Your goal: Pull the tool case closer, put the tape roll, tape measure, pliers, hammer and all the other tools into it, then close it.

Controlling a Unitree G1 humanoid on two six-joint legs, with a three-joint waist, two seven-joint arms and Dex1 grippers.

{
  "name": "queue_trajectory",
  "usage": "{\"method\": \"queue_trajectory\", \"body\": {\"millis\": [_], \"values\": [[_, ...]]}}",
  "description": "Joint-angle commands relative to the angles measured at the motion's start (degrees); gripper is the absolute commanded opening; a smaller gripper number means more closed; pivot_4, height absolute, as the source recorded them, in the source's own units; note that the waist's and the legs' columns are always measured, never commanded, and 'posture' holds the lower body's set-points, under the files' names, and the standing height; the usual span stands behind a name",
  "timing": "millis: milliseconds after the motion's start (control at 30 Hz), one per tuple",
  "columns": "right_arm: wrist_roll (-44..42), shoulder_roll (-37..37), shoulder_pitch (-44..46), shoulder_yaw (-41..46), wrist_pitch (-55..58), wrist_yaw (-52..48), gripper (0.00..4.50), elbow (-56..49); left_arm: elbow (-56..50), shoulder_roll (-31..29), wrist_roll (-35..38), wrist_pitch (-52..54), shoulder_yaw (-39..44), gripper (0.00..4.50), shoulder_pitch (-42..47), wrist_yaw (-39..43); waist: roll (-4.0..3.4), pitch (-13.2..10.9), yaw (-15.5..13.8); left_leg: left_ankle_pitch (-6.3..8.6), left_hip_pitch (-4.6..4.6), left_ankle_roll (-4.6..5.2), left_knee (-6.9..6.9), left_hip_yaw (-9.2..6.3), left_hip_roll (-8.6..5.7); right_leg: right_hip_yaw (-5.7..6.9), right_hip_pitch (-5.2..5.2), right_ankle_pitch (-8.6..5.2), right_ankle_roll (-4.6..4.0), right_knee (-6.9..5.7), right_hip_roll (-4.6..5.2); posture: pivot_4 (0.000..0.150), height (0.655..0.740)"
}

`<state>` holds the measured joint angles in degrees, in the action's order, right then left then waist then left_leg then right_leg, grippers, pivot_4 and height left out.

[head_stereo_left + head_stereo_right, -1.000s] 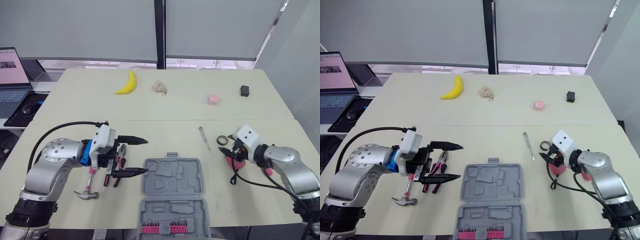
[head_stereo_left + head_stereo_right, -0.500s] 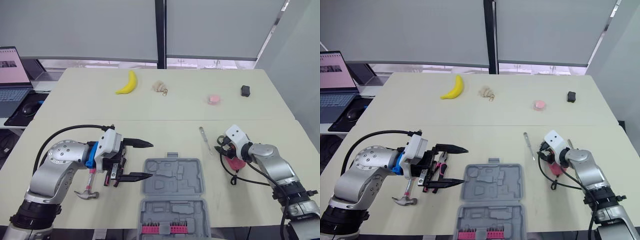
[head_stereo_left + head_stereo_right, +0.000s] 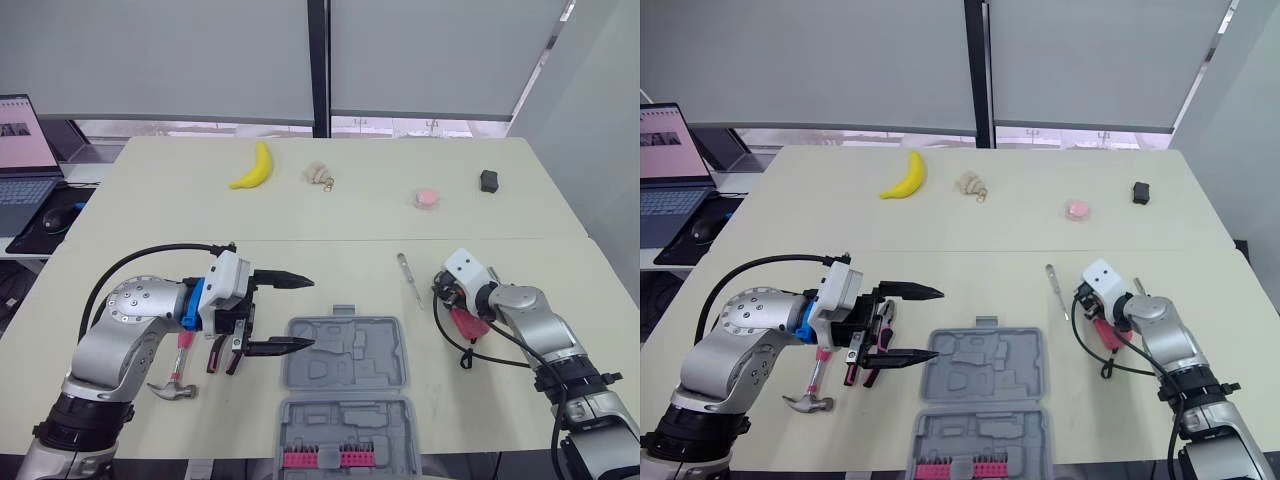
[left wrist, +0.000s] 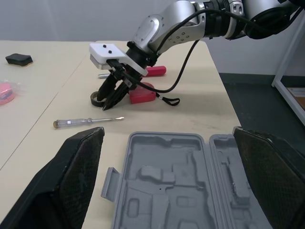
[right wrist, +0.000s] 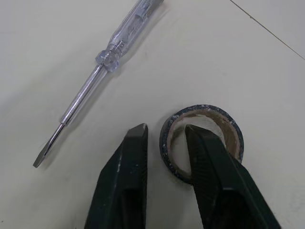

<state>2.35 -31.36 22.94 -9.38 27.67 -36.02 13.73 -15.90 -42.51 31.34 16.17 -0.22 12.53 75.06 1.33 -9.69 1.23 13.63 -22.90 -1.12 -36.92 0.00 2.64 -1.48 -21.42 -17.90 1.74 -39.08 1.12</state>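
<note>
Where both eyes look down over the beige table (image 3: 330, 215), we see the tool case (image 3: 347, 355) lying open near the front edge, with a row of pink bits (image 3: 320, 460) in its nearer half. Our left gripper (image 3: 297, 313) hovers just left of it, fingers spread wide and empty, the lower fingertip reaching over the case's left rim. Under that gripper's body lie the pliers (image 3: 214, 354) and, further left, the hammer (image 3: 172, 388). Right of the case, our right gripper (image 3: 441, 295) is down at the table between a clear-handled screwdriver (image 3: 409, 279) and the red tape measure (image 3: 468, 324). A banana (image 3: 252, 167), a pink object (image 3: 427, 198) and a small black object (image 3: 489, 180) sit well apart on the far side.

From the left wrist, we look between two widely parted fingers across the open case. Beyond it the right gripper points down onto the tape roll (image 4: 96, 98), with the screwdriver just beside it and the tape measure behind.

From the right wrist, our fingers stand slightly apart and straddle the tape roll's wall, one tip inside the ring and one outside. A sliver of table shows between the outer finger and the wall, so nothing is clamped.
</note>
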Motion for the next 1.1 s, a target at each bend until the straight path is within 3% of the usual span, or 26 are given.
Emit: {"method": "queue_trajectory", "body": {"millis": [33,133,467,767,1100], "values": [[0.21,-0.13,0.58,0.63,0.55,0.18,0.5,-1.51,-0.64,0.03,0.01,-0.05,-0.52,4.5,0.8,-0.17,0.0,0.0,0.1,0.0,0.0,0.0,0.01,0.0,0.0,0.0,0.0,0.0,0.0,0.0,0.0,0.15,0.7274],[0.0,-0.45,0.22,0.85,1.25,-0.18,0.01,-2.84,-0.49,-0.14,-0.13,-0.17,-0.76,4.5,0.89,-0.21,0.0,0.0,0.28,0.0,0.0,0.0,0.01,0.0,0.0,0.0,0.0,0.0,0.0,0.0,0.0,0.15,0.7274],[-6.76,-5.42,-3.13,0.64,15.95,-8.36,0.01,-27.94,3.14,-5.05,-3.19,-5.0,2.07,4.5,-2.95,2.78,-0.06,-0.04,0.47,0.0,-0.01,0.0,0.07,-0.05,0.04,0.03,-0.05,0.0,0.0,0.0,-0.01,0.15,0.7274],[-5.29,-11.05,-7.18,-2.4,14.45,-9.58,0.01,-30.39,0.98,-5.46,-2.1,-5.41,1.67,4.5,-4.57,3.11,-0.04,-0.05,0.22,0.0,-0.04,0.0,0.01,-0.01,0.03,0.03,-0.02,-0.01,0.0,0.02,0.11,0.15,0.7274],[-6.87,-11.09,-8.31,-6.45,16.79,-11.54,0.01,-36.7,1.32,-6.0,-2.89,-6.41,1.76,4.5,-5.72,4.16,-0.05,-0.06,0.52,0.0,-0.02,0.0,0.03,-0.03,0.06,0.03,-0.05,-0.01,-0.01,0.01,-0.04,0.15,0.7274]]}}
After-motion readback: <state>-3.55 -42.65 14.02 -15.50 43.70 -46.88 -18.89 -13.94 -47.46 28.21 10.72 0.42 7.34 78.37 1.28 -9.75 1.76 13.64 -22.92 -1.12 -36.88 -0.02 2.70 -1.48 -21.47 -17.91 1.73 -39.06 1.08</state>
